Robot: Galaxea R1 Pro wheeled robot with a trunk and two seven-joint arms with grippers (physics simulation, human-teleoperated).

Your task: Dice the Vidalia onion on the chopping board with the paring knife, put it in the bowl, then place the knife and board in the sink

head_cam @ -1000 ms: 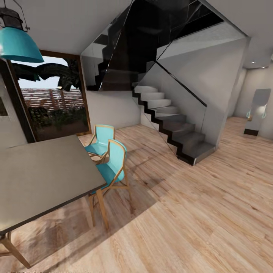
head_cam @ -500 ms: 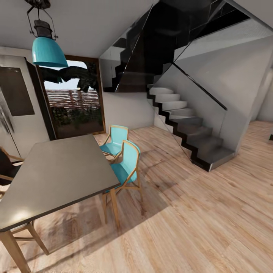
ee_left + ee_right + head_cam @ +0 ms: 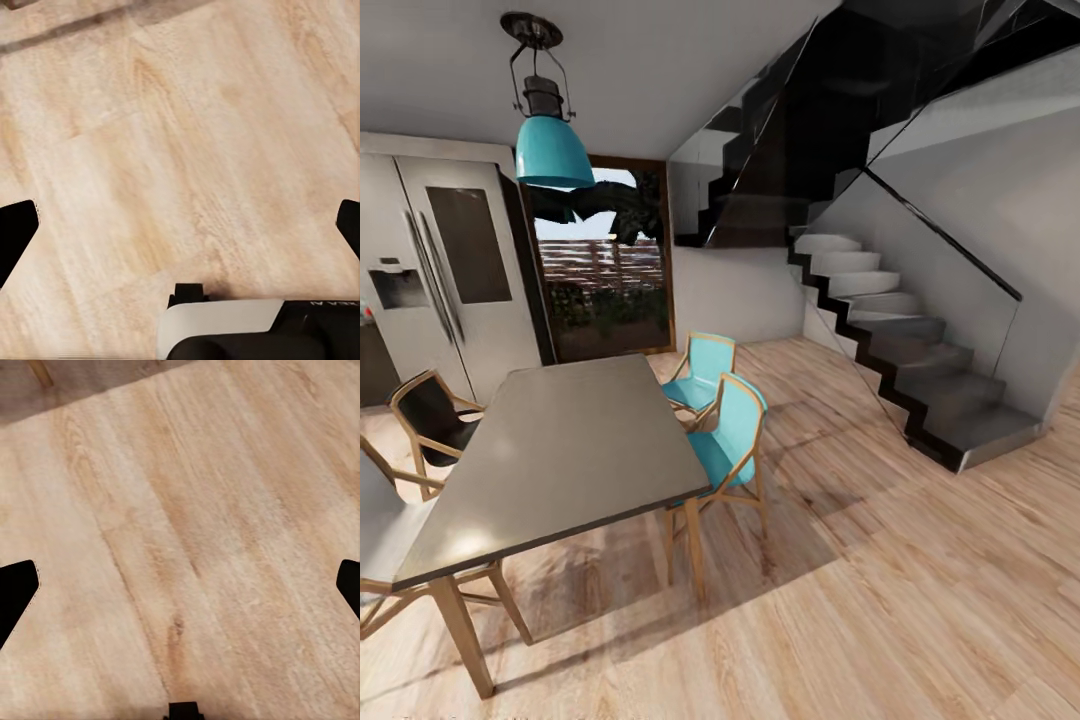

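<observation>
The onion, sink, chopping board, paring knife, bowl and countertop are out of view; I am in a dining area. My left gripper hangs over bare wooden floor, open, its dark fingertips far apart with nothing between them. My right gripper is likewise open over the floor planks, and empty.
A grey dining table stands at the left, with two turquoise chairs on its right side and a dark chair at its left. Behind are a steel fridge, a glass door and a teal pendant lamp. A staircase rises at the right; open floor lies before it.
The camera has swung left, so the whole scene has slid right. The fridge and the dark chair have come into view; the far hallway at the right has dropped out.
</observation>
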